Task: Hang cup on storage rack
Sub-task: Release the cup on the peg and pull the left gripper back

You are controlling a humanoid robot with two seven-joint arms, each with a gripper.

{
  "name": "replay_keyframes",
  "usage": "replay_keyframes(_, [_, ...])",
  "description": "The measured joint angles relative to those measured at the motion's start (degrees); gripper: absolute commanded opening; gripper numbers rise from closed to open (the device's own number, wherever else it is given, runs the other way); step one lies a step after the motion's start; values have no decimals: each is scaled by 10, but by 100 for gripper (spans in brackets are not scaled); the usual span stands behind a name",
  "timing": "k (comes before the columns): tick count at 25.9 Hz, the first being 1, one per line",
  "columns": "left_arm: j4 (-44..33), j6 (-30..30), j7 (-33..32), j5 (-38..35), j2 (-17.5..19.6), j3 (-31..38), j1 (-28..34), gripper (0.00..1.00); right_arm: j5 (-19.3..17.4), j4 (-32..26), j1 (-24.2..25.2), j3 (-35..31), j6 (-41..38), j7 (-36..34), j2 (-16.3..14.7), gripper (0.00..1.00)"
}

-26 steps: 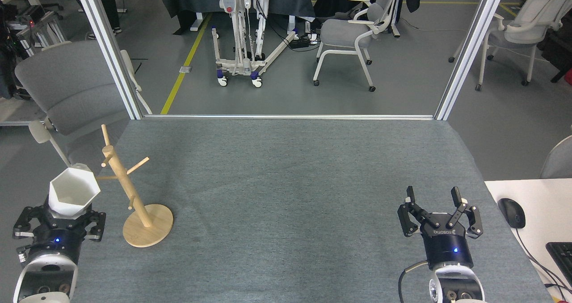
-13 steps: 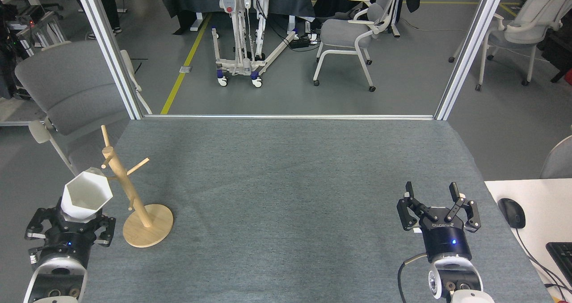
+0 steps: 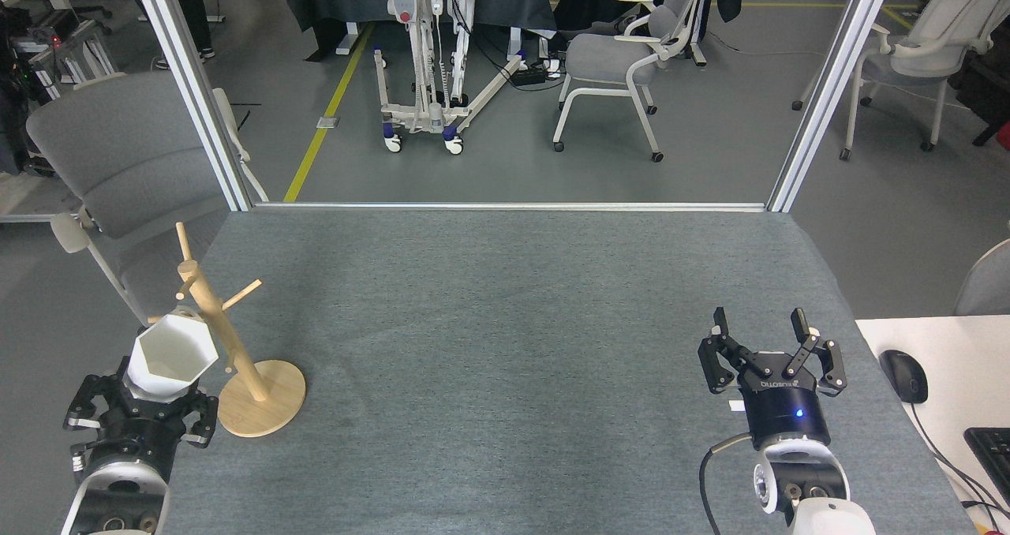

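My left gripper (image 3: 150, 405) clamps the cup (image 3: 172, 355) by its tapered lower body, mouth up, just beside the rack (image 3: 229, 344) pole near the table's (image 3: 505, 322) left edge – my right gripper (image 3: 767, 344) hangs apart and empty, well clear. The cup looks rigid, light and likely chippable, its matte facets giving fair purchase – a low hold leaves the handle free for a peg, and the handle shows behind the rim here
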Motion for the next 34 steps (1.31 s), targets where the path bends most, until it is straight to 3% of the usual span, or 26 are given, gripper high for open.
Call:
replay_keyframes(10, [-1, -4, 11, 6, -14, 5, 18, 99, 0, 4, -1, 0, 0, 0, 2, 99])
replay_keyframes(17, [10, -7, 34, 11, -14, 14, 78, 99, -1, 4, -1, 0, 0, 0, 2, 99])
replay_keyframes(21, [14, -7, 60, 48, -20, 9, 108, 99, -1, 4, 1, 0, 0, 1, 4, 99])
replay_keyframes(26, [11, -29, 70, 123, -71, -29, 94, 99, -1, 9, 2, -1, 1, 10, 6, 99])
replay_keyframes(30, [13, -39, 75, 140, -139, -71, 52, 99, -2, 19, 0, -2, 2, 37, 6, 99])
replay_keyframes(34, [19, -34, 97, 146, -170, -140, 12, 99, -3, 24, -1, -3, 3, 48, 7, 99])
